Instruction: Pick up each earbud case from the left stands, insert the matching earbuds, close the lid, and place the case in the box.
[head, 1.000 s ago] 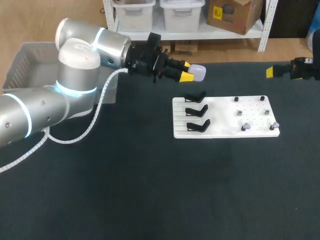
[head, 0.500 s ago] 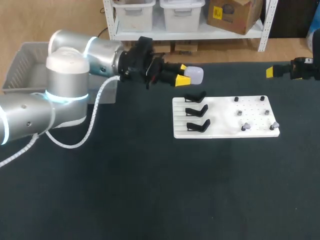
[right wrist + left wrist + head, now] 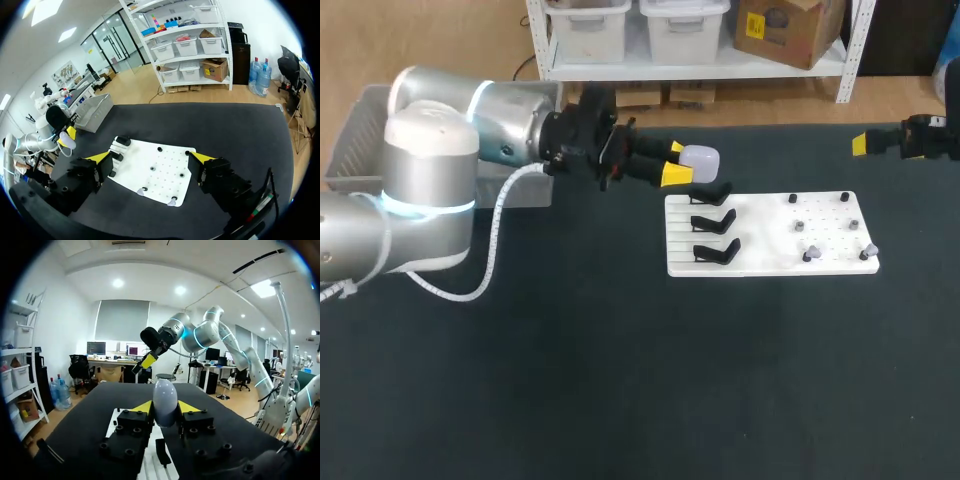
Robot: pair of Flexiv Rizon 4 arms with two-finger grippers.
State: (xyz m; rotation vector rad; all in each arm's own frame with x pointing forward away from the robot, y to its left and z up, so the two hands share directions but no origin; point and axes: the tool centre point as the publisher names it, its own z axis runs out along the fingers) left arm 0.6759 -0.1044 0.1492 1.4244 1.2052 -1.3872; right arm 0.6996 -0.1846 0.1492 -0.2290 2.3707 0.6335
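Left arm (image 3: 425,170) has drawn back leftward. Earbud case (image 3: 701,160) is now in the air near the far stand (image 3: 711,191) of the white board (image 3: 770,255), clamped in left jaws. Right jaws apart, over far right of bench (image 3: 620,380).

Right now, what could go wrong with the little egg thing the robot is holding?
The case is round and smooth, held only at the tips of the left fingers, so it might slip out and drop. It also hangs close to the black stands; a low swing could bump them. The box is just behind the arm, a short carry.
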